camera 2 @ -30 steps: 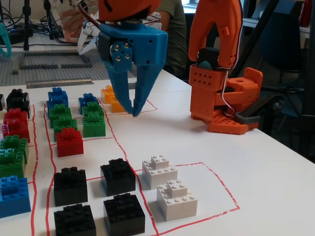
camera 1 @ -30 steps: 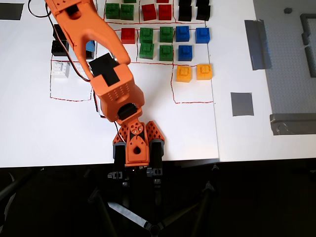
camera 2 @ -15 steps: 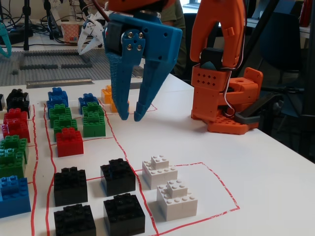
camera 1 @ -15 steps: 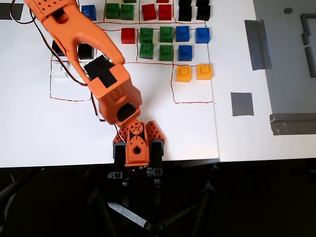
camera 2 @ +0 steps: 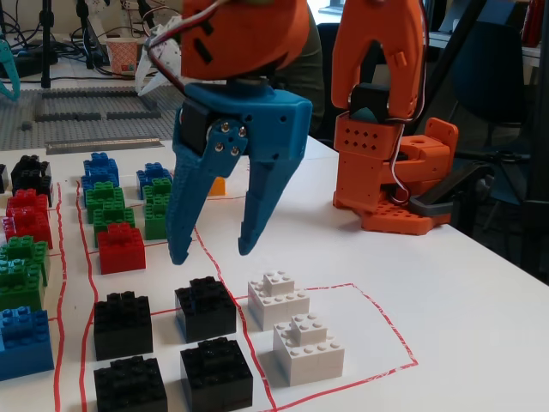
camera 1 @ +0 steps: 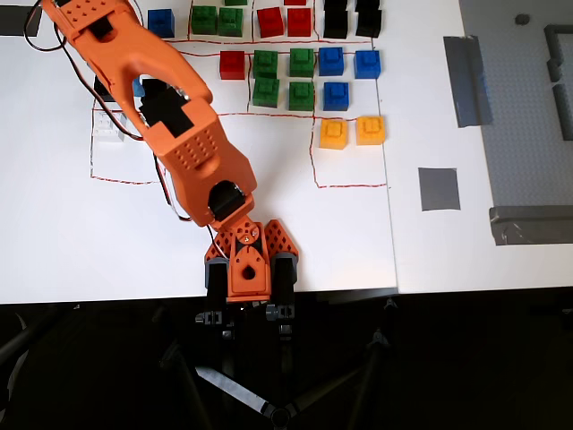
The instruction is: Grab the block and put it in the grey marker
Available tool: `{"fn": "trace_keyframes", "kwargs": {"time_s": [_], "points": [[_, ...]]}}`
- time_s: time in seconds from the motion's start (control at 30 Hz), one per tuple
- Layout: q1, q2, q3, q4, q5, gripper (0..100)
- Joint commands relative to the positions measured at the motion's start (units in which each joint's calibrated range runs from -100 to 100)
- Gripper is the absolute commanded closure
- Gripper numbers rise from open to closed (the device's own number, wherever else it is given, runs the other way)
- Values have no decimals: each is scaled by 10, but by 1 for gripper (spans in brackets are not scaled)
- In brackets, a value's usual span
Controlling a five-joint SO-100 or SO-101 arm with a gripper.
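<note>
Hovering above four black blocks near the fixed view's lower left, blue fingers [camera 2: 213, 251] hang spread apart w/ nothing between them. The block [camera 2: 206, 306] sits on the white counter [camera 2: 463, 318] just under the tips, not touching, inside a red outline. Two white bricks [camera 2: 293, 328] lie to its right. Orange arm base [camera 2: 386, 172] stands behind at right. In the overhead view, the arm hides the fingers; grey marker [camera 1: 439, 189] lies far right, well apart, bare.

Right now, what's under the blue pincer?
The open pincer hangs above a black brick in the fixed view. The overhead view cannot show it; the orange arm covers that spot.
</note>
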Motion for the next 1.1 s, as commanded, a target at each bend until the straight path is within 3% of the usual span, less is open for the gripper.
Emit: {"fn": "trace_keyframes", "kwargs": {"time_s": [0.0, 0.13, 1.07], "points": [[-8, -29, -48, -12, -11, 77], [-4, -9, -50, -13, -14, 73], [4, 52, -33, -63, -12, 75]]}}
